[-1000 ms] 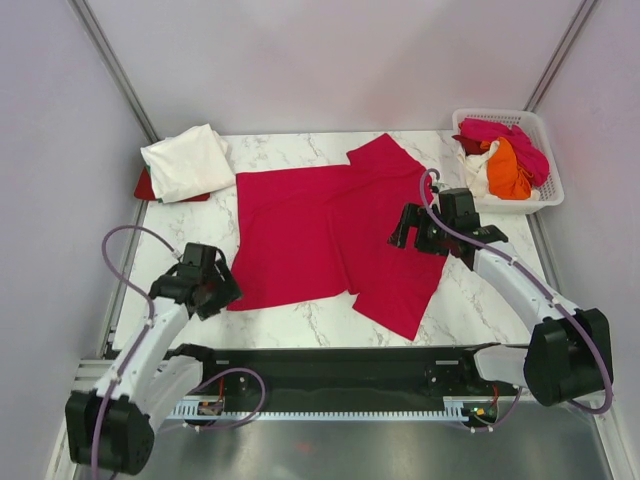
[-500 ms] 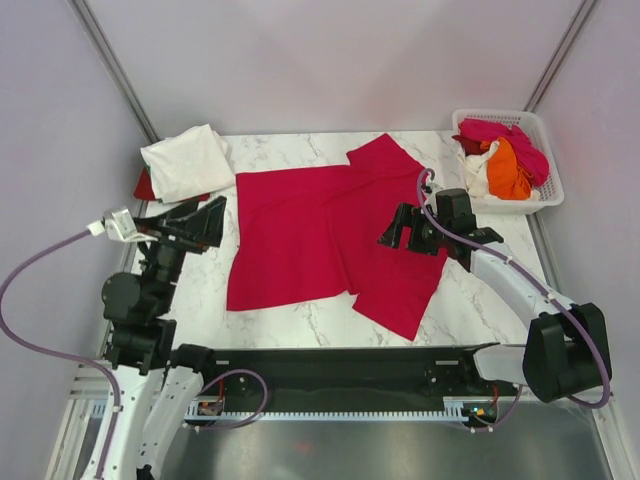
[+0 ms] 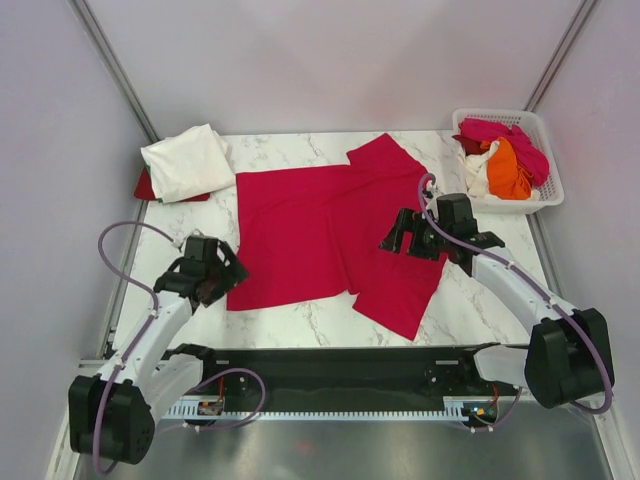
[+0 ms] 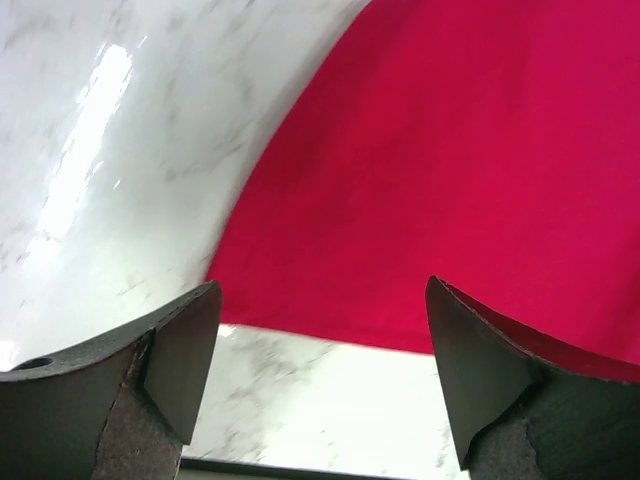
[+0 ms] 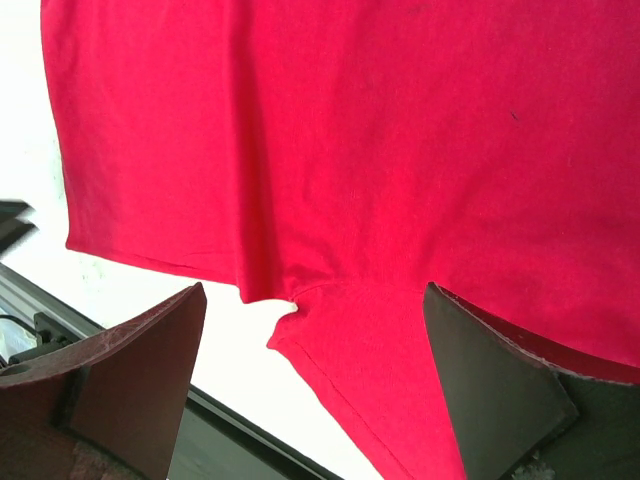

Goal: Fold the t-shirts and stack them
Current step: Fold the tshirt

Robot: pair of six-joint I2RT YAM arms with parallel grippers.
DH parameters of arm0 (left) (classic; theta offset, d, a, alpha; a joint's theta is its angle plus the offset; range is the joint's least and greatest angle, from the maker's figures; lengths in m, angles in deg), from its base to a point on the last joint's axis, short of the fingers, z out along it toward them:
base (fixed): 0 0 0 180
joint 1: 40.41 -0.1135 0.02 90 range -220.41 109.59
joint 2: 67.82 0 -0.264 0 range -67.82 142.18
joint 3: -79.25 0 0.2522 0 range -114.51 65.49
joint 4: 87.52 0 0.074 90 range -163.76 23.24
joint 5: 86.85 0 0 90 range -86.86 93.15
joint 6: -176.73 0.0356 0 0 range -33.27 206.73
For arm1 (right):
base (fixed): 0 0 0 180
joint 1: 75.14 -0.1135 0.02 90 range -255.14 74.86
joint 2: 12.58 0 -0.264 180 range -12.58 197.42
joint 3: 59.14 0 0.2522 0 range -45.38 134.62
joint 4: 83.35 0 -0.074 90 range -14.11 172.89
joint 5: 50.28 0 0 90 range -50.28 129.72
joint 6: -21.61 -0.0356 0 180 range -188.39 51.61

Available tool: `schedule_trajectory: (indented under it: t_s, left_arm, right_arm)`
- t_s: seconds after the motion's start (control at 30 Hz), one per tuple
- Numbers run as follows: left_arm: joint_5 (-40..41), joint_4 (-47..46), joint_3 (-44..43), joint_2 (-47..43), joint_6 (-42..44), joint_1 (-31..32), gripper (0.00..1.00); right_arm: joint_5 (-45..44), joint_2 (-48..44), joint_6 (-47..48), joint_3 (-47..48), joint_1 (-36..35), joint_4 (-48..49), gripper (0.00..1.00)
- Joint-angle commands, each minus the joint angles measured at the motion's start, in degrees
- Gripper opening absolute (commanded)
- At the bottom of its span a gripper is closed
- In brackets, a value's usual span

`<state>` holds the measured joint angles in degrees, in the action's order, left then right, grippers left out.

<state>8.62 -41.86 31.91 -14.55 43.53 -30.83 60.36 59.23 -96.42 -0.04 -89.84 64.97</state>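
Observation:
A large crimson-red t-shirt [image 3: 310, 235] lies spread flat on the marble table, with one sleeve at the back and one toward the near right. My left gripper [image 3: 215, 285] is open and empty, low over the table just left of the shirt's near left corner; its wrist view [image 4: 320, 380] shows that corner of the shirt [image 4: 450, 170]. My right gripper [image 3: 397, 240] is open and empty above the shirt's right side; its wrist view [image 5: 310, 380] shows the armpit seam of the shirt [image 5: 350, 130] between the fingers. A folded cream-white shirt [image 3: 187, 160] lies at the back left.
The white lattice basket [image 3: 548, 195] at the back right holds pink [image 3: 500, 132], orange [image 3: 510, 170] and white shirts. A dark red cloth [image 3: 145, 188] sticks out from under the cream shirt. Bare marble [image 3: 300, 320] runs along the near edge before the black rail.
The left arm swung up high and back half a second ago, then came down again by the shirt's near left corner. The right gripper shifted slightly left over the shirt.

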Motion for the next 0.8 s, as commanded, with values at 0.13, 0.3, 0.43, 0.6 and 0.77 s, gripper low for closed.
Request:
schedule_trajectory:
  t_s: [0.13,0.3,0.43,0.6,0.77]
  left_arm:
    - [3.0,1.0,4.8,-2.7,-3.6,-0.4,0.8]
    - [4.4,0.1,6.5,-2.4,-5.5,-0.3,0.75]
    - [4.2,-0.1,8.0,-1.0,-8.1,-0.2,0.73]
    - [4.2,0.0,8.2,1.6,-8.6,-0.1,0.67]
    - [3.7,-0.1,8.9,3.3,-10.1,0.6,0.61]
  right_arm:
    - [-0.3,-1.9,1.0,-1.0,-0.2,0.2,0.98]
    - [-0.4,-1.8,1.0,-1.6,-0.2,0.2,0.98]
    - [-0.8,-1.4,1.3,-1.9,-0.2,0.4,0.98]
    - [-0.8,-0.7,1.3,-2.1,-0.2,0.7,0.98]
    - [-1.0,-0.5,1.3,-2.3,-0.2,0.9,0.98]
